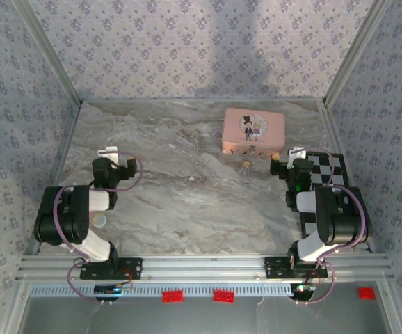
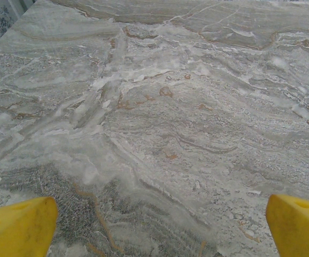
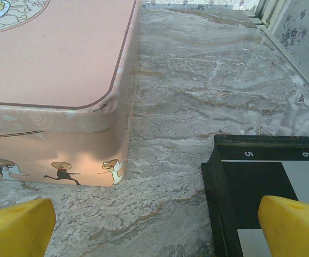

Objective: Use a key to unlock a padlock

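- While both arms sit folded at the near edge of the table [image 1: 187,209], the left pincer [image 2: 157,230] stands fully open over bare marbled surface, gripping nothing.
- Right pincer [image 3: 157,227]: jaws fully apart, empty. One yellow fingertip [image 3: 18,225] sits before the pink tin [image 3: 53,59]; the other sits over the checkerboard panel [image 3: 261,176].
- Padlock [image 1: 245,164]: lies on the table just in front of the pink tin, left of the right pincer and apart from it. It is too small to tell the shackle's state.
- Pink tin: rests flat at the far right, lid up, cartoon couple on top.
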Controlling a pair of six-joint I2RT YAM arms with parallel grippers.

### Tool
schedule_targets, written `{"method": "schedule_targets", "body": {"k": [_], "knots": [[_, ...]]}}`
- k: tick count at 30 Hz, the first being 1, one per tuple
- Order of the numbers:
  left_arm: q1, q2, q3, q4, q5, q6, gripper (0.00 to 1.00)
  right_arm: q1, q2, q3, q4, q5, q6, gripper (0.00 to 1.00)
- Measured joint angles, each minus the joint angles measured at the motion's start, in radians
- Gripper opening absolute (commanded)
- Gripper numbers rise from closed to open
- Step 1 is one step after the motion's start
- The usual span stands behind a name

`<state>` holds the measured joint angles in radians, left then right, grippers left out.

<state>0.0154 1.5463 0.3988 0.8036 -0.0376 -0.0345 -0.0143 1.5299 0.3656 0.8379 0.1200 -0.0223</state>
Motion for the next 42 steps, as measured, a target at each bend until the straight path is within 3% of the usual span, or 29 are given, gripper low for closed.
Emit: {"method": "schedule_targets", "body": {"k": [7, 13, 19, 27, 32, 36, 40, 42], "knots": [[-0.029, -0.043, 0.0, -0.039, -0.033, 0.017, 1.0, 0.008, -0.025, 0.0, -0.032, -0.016, -0.014, 0.99], [-0.116, -0.28, 0.013, -0.195, -0.117, 0.024, 1.0, 0.106, -0.214, 0.021, -0.18, 0.005, -0.071, 0.99], [-0.122, -0.509, 0.133, -0.516, -0.166, -0.14, 1.0, 0.171, -0.456, 0.125, -0.424, -0.012, -0.018, 0.99], [-0.12, -0.731, 0.327, -1.064, -0.179, -0.497, 1.0, 0.199, -0.767, 0.23, -0.774, -0.116, 0.29, 0.99], [-0.087, -0.783, 0.307, -1.258, -0.057, -0.57, 1.0, 0.202, -0.885, 0.186, -0.874, -0.205, 0.43, 0.99], [-0.119, -0.796, 0.265, -1.304, 0.09, -0.578, 1.0, 0.253, -0.867, 0.187, -0.971, -0.238, 0.457, 0.99], [-0.225, -0.828, 0.221, -1.32, 0.147, -0.588, 1.0, 0.383, -0.817, 0.188, -1.062, -0.224, 0.486, 0.99], [-0.292, -0.859, 0.201, -1.326, 0.154, -0.596, 1.0, 0.5, -0.796, 0.189, -1.101, -0.188, 0.512, 0.99]]}}
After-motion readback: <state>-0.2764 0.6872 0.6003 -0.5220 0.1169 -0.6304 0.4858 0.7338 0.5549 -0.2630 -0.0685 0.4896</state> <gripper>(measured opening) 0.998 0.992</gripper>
